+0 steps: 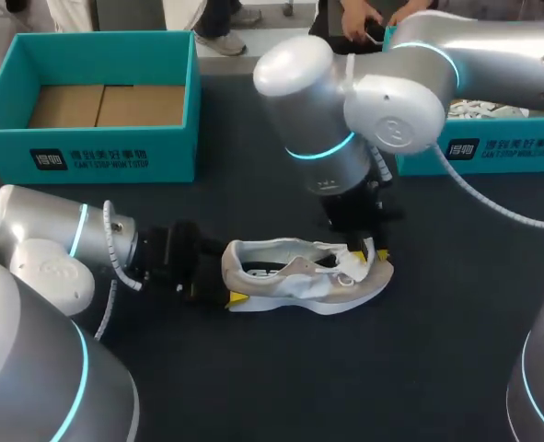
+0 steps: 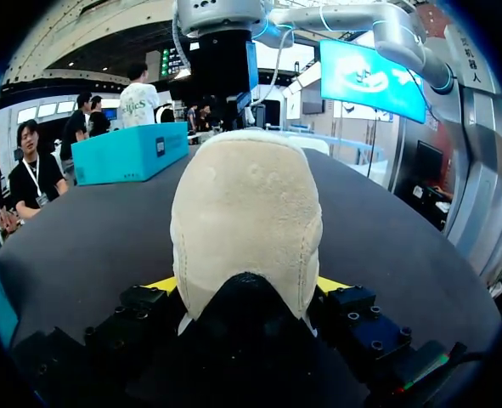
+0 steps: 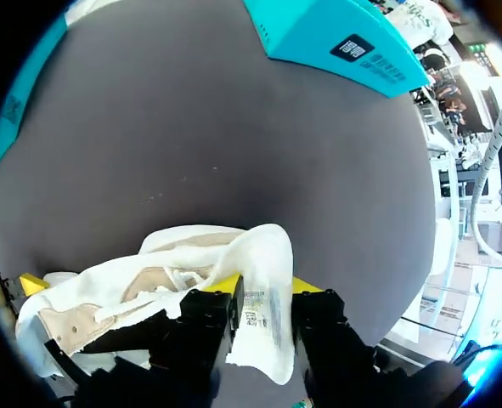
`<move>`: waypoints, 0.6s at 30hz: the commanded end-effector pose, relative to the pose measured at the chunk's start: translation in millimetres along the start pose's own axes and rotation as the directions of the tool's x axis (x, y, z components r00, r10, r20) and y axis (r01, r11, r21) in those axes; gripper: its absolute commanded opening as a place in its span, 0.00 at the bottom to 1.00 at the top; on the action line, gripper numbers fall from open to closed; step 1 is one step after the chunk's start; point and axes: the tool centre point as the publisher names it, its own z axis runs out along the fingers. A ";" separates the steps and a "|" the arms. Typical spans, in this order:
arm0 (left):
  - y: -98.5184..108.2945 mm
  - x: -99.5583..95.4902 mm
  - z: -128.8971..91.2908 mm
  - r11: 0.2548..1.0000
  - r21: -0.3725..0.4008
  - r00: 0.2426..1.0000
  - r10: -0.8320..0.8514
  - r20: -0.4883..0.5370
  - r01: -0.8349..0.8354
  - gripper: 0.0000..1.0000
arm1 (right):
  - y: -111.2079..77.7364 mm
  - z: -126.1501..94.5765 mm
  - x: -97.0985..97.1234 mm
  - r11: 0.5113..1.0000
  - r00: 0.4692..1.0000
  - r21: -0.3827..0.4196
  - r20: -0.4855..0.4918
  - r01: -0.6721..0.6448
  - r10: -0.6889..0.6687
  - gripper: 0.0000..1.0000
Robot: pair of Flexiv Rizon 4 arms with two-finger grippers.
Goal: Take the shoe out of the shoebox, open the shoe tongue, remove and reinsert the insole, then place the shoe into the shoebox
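The shoe (image 1: 304, 276) is out of the box. It lies on the dark table (image 1: 345, 387), near the middle, with its heel toward my left arm and its toe toward the right.

The left gripper (image 1: 227, 281) comes in low along the table. Its 2 yellow tips press the heel from both sides, so it is closed on the shoe. In the left wrist view the heel (image 2: 246, 229) fills the space just ahead of the fingers.

The right gripper (image 3: 263, 285) comes down from above and pinches the tongue (image 3: 263, 314) between its 2 narrow fingers. The tongue is lifted up and away from the opening.

I judge the step in hand to be opening the tongue, with the insole work not yet done. I cannot see the insole clearly inside the dark opening.

To do this step well, the left gripper should hold the heel firm and flat on the table. The right one should pull the tongue forward toward the toe, slowly, so that the sole does not lift or turn. The pull should stop when the opening is wide enough for fingers to enter.

The empty shoebox (image 1: 106, 152) stands at the far left of the table, well apart from the shoe. A second teal box (image 1: 502, 147) stands at the far right.
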 end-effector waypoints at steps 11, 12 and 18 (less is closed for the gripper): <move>3.2 1.2 2.2 1.000 0.000 1.000 0.000 0.002 0.000 0.00 | -5.6 -28.8 -10.6 0.992 0.992 -0.048 0.041 -0.118 0.120 1.00; 3.2 1.2 2.2 1.000 0.000 1.000 0.000 0.002 0.000 0.00 | -3.7 -36.5 -11.3 0.990 0.991 -0.075 0.038 -0.121 0.125 1.00; 3.2 1.2 2.2 1.000 0.000 1.000 0.000 0.002 0.000 0.00 | 21.7 -86.6 2.4 0.961 0.997 -0.272 -0.062 -0.054 0.039 1.00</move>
